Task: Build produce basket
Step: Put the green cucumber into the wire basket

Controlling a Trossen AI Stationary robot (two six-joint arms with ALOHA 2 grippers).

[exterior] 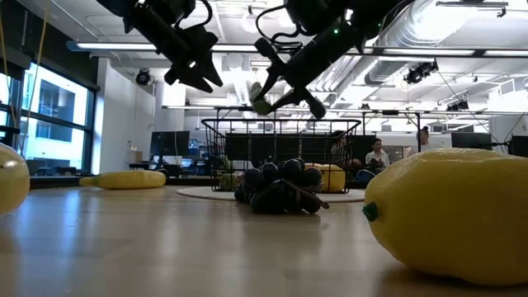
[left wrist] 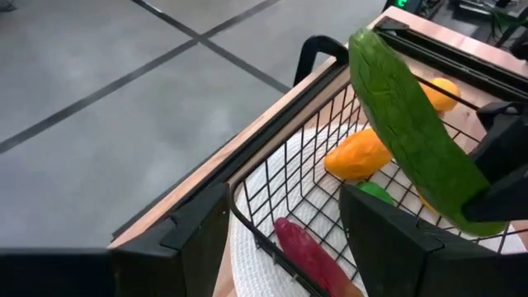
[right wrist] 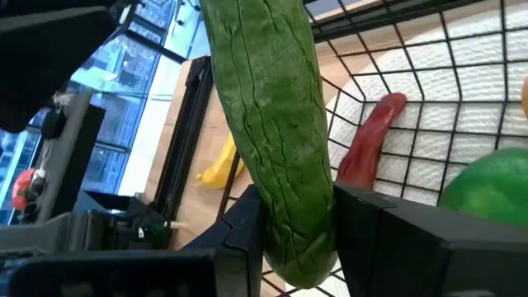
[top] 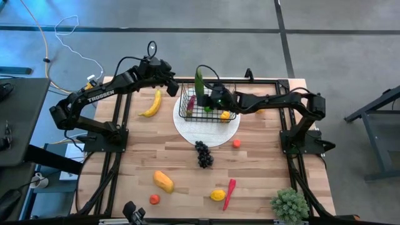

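One green cucumber (top: 199, 84) is pinched at its lower end by my right gripper (top: 213, 95), long axis nearly upright above the black wire basket (top: 232, 116) on the white plate (top: 206, 134); my left gripper (top: 171, 85), fingers spread and empty, hovers just beside the basket's rim.

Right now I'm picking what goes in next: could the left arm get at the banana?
Probably yes. The left gripper is open and empty near the basket, and the banana lies bare on the table just beside it, nothing on it. The right gripper holds the cucumber over the basket.
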